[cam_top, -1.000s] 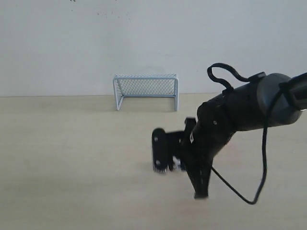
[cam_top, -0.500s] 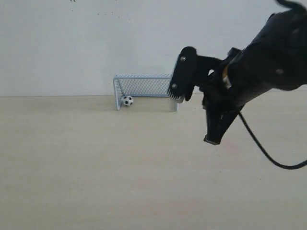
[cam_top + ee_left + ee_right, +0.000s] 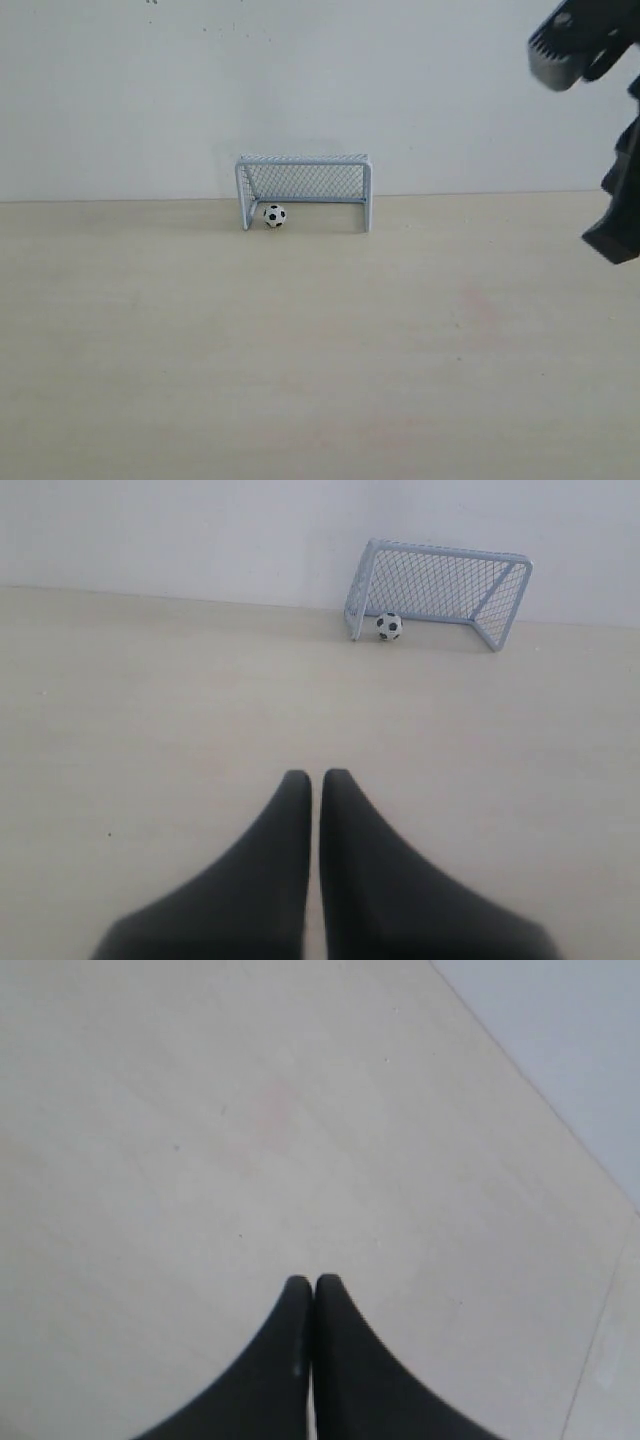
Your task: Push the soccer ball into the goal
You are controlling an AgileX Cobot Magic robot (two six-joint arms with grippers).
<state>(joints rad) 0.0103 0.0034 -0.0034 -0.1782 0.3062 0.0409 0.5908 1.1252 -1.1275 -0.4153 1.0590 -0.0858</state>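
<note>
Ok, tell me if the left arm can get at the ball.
Probably yes: bare table lies between the shut left tool and the ball, which sits in the goal mouth by one post. Whether the arm stretches that far is unclear.

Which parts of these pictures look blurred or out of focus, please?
Exterior view: the right arm at the frame edge is smeared; the goal and soccer ball are sharp. Left wrist view: the left gripper is soft-edged, goal and ball crisp. Right wrist view: the right gripper is soft, the table evenly lit.

B&w soccer ball [image 3: 274, 215] sits inside pale mesh goal [image 3: 304, 160], nr left post
</note>
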